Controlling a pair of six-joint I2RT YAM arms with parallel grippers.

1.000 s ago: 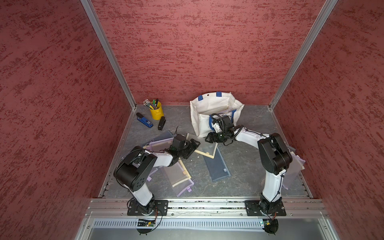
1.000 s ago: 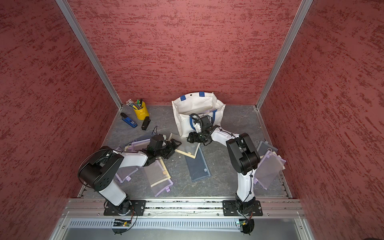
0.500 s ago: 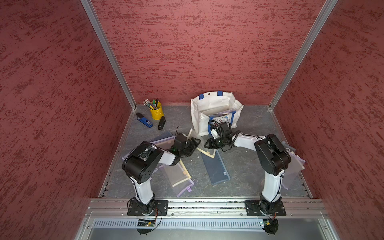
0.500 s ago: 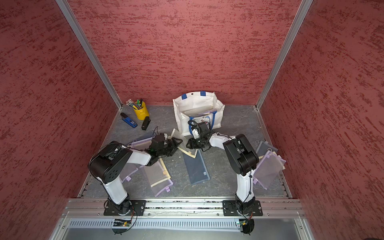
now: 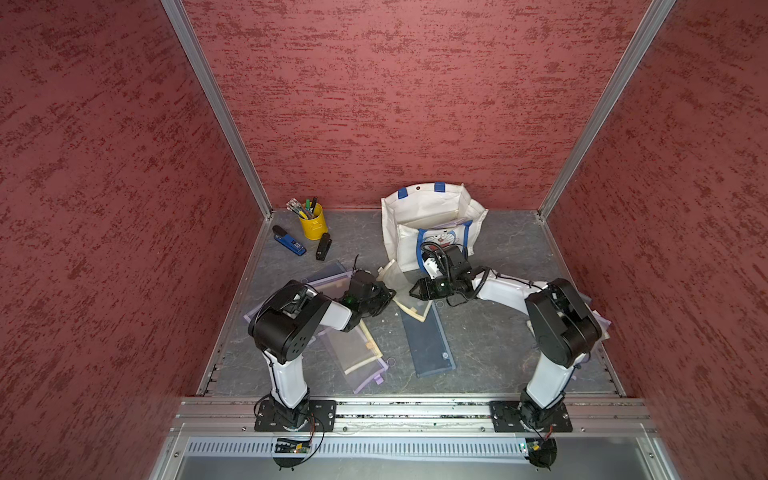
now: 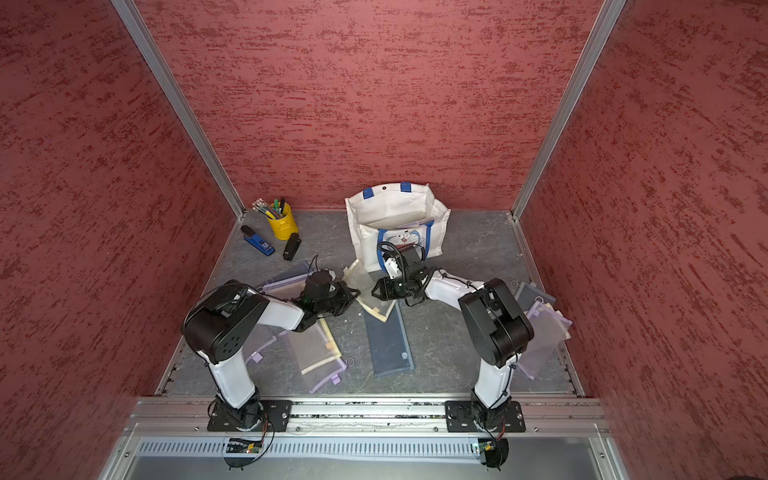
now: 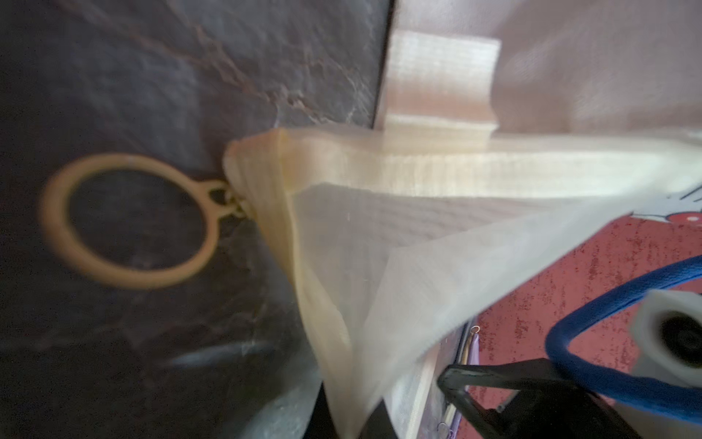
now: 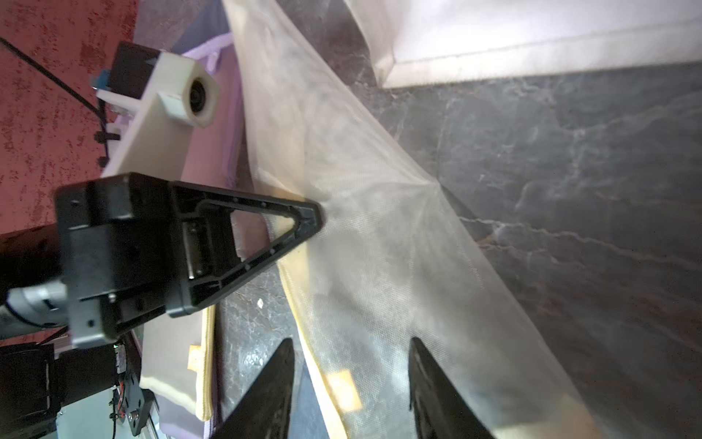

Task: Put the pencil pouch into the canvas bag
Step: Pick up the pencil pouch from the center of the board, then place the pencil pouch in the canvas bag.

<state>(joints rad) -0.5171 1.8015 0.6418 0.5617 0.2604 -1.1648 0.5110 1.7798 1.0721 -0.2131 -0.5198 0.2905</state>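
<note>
Pencil pouch by the canvas bag looks light and floppy, so grab the hem. Left hand pinches it, right hand gapes.

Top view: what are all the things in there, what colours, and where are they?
canvas bag: one, white, blue handles, at the back.
pen cup: one, yellow, back left corner.
blue gadget: one, blue, beside pen cup.
black gadget: one, black, beside pen cup.
cream pouch: one, cream, before the bag.
dark blue pouch: one, navy, middle.
purple pouches: several, see-through purple, both sides.
left gripper: one, black, shut on cream pouch.
right gripper: one, black, open by cream pouch.
</note>
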